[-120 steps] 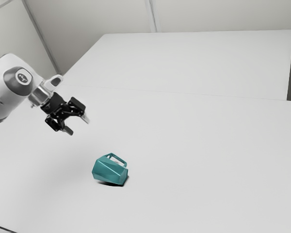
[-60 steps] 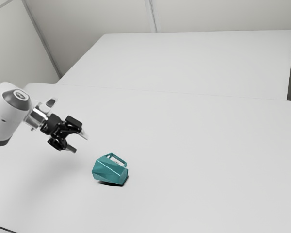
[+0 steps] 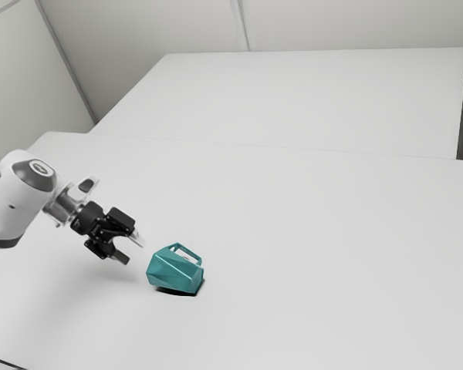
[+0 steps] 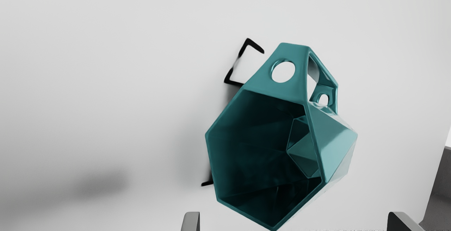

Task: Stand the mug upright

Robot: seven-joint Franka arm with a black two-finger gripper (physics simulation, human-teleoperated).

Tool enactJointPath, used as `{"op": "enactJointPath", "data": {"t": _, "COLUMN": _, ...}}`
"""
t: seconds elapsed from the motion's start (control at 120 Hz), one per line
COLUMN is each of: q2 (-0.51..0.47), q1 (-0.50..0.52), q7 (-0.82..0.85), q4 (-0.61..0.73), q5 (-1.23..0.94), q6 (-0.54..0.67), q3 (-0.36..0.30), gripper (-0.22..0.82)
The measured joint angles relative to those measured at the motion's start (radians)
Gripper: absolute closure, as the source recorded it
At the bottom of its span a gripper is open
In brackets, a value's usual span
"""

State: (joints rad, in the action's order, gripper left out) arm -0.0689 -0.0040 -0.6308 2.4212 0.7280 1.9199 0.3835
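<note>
The exterior view's left edge cuts off the robot arm (image 3: 19, 208); at the near left, a thin dark line (image 3: 6, 362), too small to identify, runs out of the picture. The desk (image 3: 316, 262) is cut off at the near side and right. From there, the mug (image 3: 175, 273) hides its own mouth. The wrist view's edge crops the jaws; the mug's body covers its outer base and part of its black shadow (image 4: 229, 76).

Compared with the earlier pictures, the gripper (image 3: 134, 253) is now held lower and farther toward the exterior view's right, with the space to the mug (image 3: 174, 271) narrowed; the white arm (image 3: 17, 202) is lowered with it.
</note>
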Motion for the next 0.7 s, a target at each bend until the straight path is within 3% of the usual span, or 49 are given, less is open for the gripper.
{"op": "enactJointPath", "data": {"t": 0.7, "q2": 0.100, "q1": -0.164, "q7": -0.119, "q4": 0.001, "q5": 0.171, "q6": 0.067, "q3": -0.002, "gripper": 0.05}}
